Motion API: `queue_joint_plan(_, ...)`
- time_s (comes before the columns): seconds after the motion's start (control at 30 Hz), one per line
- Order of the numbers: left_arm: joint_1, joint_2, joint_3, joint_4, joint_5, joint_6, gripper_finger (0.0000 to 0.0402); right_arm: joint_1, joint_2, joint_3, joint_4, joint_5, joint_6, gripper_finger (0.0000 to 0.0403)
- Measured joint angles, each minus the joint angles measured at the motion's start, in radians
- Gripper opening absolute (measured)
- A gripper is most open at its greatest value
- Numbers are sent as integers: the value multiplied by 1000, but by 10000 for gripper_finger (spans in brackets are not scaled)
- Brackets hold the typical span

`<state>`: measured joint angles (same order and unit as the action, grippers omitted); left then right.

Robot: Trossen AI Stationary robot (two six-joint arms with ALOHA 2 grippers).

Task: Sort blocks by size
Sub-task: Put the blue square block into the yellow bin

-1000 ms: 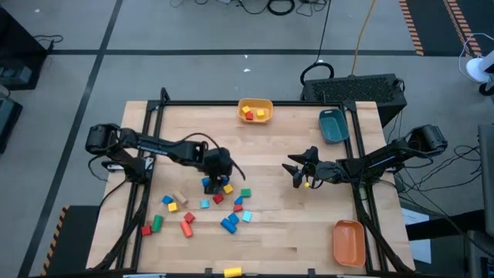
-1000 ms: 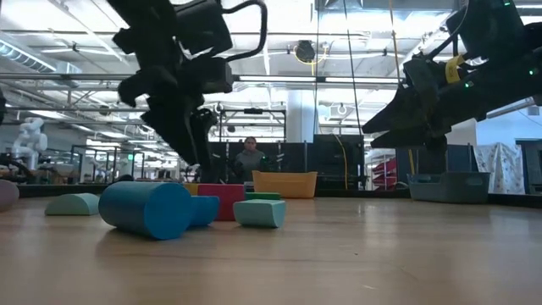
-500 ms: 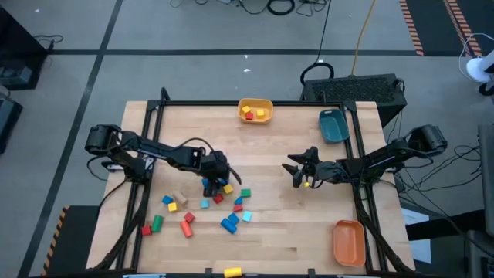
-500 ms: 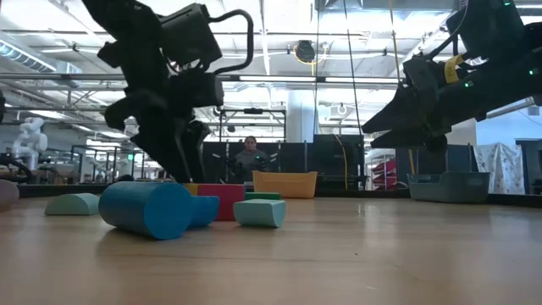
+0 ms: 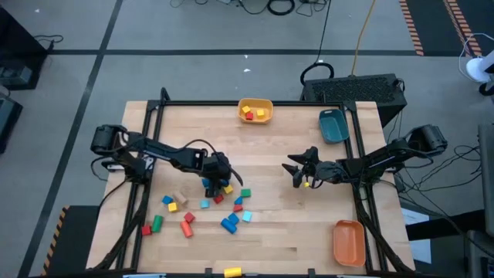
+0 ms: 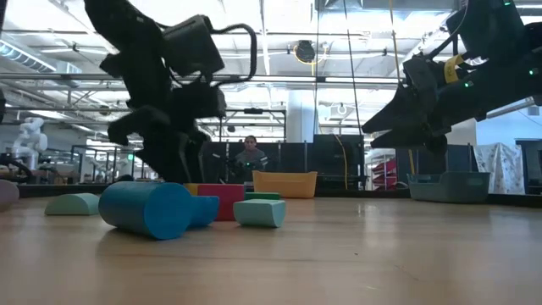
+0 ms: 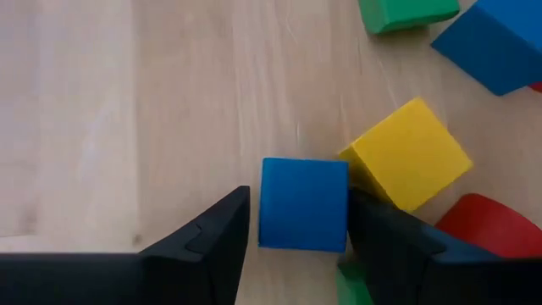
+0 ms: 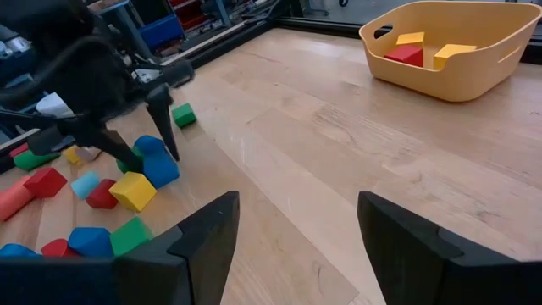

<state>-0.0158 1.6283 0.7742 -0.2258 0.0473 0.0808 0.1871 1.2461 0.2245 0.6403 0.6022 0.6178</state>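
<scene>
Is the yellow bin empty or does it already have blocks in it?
Not empty. The yellow bin at the table's far edge holds a red block and yellow blocks; the right wrist view shows them lying inside its walls.

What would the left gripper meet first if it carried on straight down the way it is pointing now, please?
Most likely the blue cube, which sits between the open fingers of the left gripper, then the table under it. The yellow cube touches it on one side.

Overhead looks down; low level; 2 wrists close, sharing blocks.
</scene>
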Motion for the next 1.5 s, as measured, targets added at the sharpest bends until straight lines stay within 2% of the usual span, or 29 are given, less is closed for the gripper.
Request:
queue_joint_plan(0.27, 0, 42, 2, 33, 6, -23, 188, 0, 0, 0, 6, 0, 0, 228)
queue_joint_plan(0.53, 5, 44, 2, 48, 6, -23, 142, 0, 0, 0, 6, 0, 0, 228)
queue_joint_plan(0.77, 35, 47, 1, 94, 4, -22, 139, 0, 0, 0, 6, 0, 0, 228)
queue_joint_plan(1.5, 326, 46, 190, 113, 24, 184, 139, 0, 0, 0, 6, 0, 37, 228)
